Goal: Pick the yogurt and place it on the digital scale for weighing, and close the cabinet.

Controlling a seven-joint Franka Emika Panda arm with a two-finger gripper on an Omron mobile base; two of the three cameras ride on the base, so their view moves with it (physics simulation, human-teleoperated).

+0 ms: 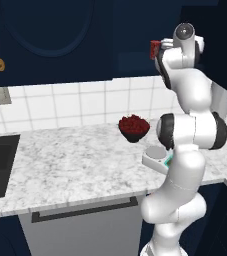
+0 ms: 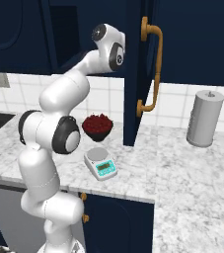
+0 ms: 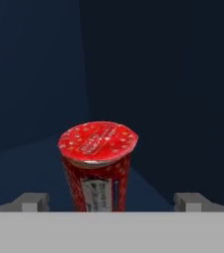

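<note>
Print on the yogurt (image 3: 97, 148) (lid and side) is illegible.

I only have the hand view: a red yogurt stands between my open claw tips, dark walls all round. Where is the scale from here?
Observer: The scale lies on the counter below, near its front edge, by the arm's base.
Operator: Anything on its plate?
Observer: No, the grey plate is bare. A bowl of berries stands just behind it, apart from it.
Operator: And the cabinet door I have to close?
Observer: The cabinet door stands wide open, nearly edge-on in the right base view, close beside your wrist. Its gold handle faces away from the arm.
</note>
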